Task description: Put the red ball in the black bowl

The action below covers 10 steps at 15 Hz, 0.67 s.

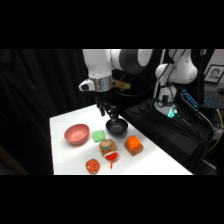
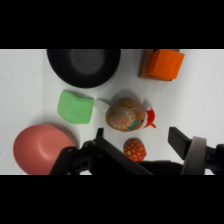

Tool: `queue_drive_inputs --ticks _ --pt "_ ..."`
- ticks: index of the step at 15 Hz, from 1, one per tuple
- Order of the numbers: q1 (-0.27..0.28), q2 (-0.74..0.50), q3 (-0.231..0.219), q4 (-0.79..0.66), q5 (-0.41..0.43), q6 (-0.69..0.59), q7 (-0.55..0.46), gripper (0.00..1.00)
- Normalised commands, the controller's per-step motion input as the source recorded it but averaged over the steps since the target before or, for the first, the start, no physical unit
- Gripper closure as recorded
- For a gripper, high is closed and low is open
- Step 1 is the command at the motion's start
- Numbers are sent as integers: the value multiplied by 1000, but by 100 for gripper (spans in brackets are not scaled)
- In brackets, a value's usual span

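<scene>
The red ball (image 1: 92, 165) (image 2: 135, 149), small and speckled, lies on the white table near its front edge. The glossy black bowl (image 1: 117, 128) (image 2: 84, 65) stands farther back and holds nothing. My gripper (image 1: 109, 113) (image 2: 139, 138) hangs above the table in front of the black bowl, well away from the ball. It is open with nothing held. In the wrist view the ball shows on the table below, between the two fingers (image 2: 178, 138).
A pink-red bowl (image 1: 76, 134) (image 2: 40, 149) stands at the left, a green block (image 1: 98, 135) (image 2: 75, 106) beside it. A brown rounded toy (image 1: 107, 147) (image 2: 126, 114) with a small red hat and an orange block (image 1: 133, 144) (image 2: 165, 64) crowd the space between ball and black bowl.
</scene>
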Motion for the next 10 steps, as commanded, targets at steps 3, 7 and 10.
queue_drive_inputs --ticks 3,7,10 --pt "20 335 17 419 -55 103 120 0" --pt "34 350 10 451 -57 103 142 0" --pt "47 343 8 414 -46 111 143 0"
